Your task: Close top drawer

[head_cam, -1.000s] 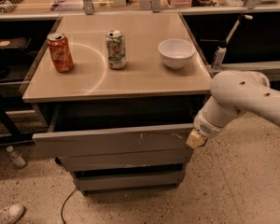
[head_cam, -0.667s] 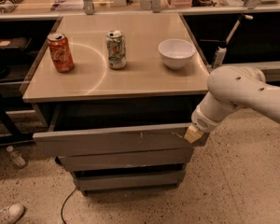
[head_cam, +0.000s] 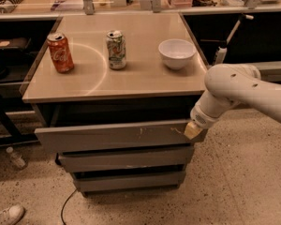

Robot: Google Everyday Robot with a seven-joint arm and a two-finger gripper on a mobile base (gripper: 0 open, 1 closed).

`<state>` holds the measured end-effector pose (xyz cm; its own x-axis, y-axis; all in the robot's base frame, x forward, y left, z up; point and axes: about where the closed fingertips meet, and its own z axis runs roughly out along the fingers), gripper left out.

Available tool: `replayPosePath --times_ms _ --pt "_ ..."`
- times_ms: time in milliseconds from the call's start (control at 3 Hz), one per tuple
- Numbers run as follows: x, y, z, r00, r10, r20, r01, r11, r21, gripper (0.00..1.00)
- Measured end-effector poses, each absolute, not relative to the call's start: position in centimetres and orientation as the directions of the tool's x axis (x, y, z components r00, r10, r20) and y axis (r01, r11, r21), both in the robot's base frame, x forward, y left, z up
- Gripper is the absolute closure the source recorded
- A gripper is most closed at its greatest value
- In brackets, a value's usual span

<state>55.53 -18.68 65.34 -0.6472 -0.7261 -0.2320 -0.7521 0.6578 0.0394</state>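
On the floor left of the desk lie a white shoe, low by the picture's edge, and a small clear bottle nearer the desk's left corner. On the desk's left side stands a red can, upright, with white script running down its side in the Coca-Cola manner, though the letters cannot be read one by one. Near the middle of the desk, well apart from the red can, stands a green-and-white can, also upright; the writing on its label cannot be read. Towards the desk's right side sits a white bowl, mouth up and apart from both cans. Under the desk's front edge the top drawer stands pulled out, its grey front forward of the two narrower drawer fronts below it, with a dark gap between it and the desk. Pale scratch marks show right of its centre. At the drawer front's right end, below the desk's right front corner, the end effector touches the front with its pale tip; whether it is open or closed cannot be told. The white arm reaches in from the right of the desk.
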Motion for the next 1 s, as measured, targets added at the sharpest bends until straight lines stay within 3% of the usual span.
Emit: replayPosePath --times_ms 1000 --pt "57.6 -18.9 65.4 -0.654 -0.721 -0.229 -0.744 0.668 0.021 1.0"
